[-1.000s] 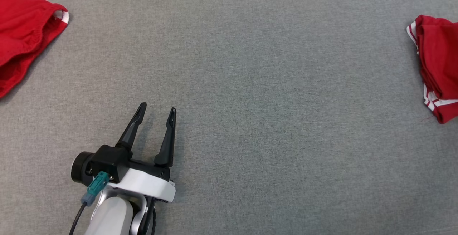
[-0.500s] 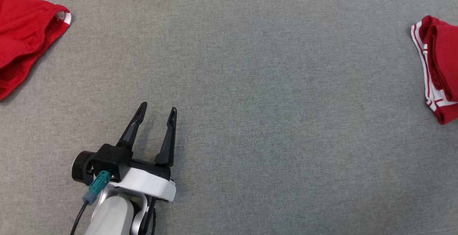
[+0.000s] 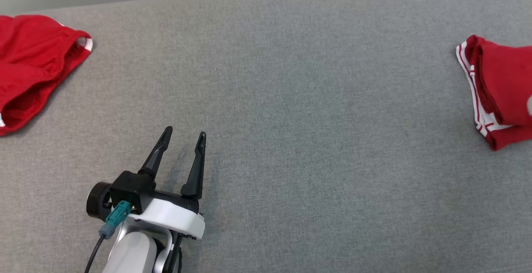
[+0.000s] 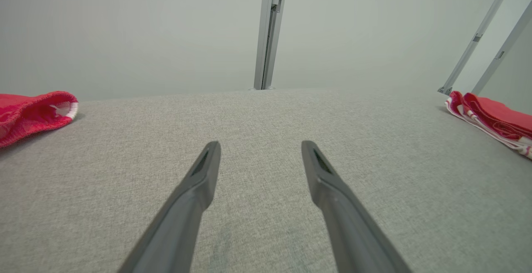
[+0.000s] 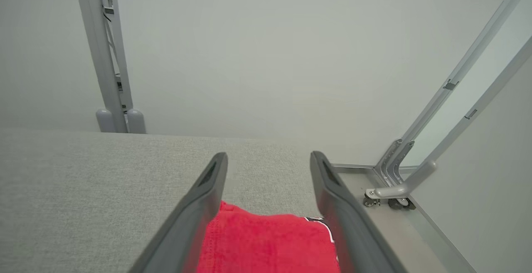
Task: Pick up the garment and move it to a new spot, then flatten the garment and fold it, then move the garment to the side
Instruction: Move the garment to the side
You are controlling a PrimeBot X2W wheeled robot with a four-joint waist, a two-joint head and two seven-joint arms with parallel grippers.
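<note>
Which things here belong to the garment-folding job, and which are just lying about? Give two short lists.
Job: folded red garment; right tool, open over it; left tool; grey table.
Lying about, probably: crumpled red garment; metal post.

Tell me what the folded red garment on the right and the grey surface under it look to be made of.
Folded red garment: probably a soft matte knit, perhaps cotton; limp folds, stitched hem, white striped trim. Grey surface: matte woven cloth, by its fine flecked weave.
</note>
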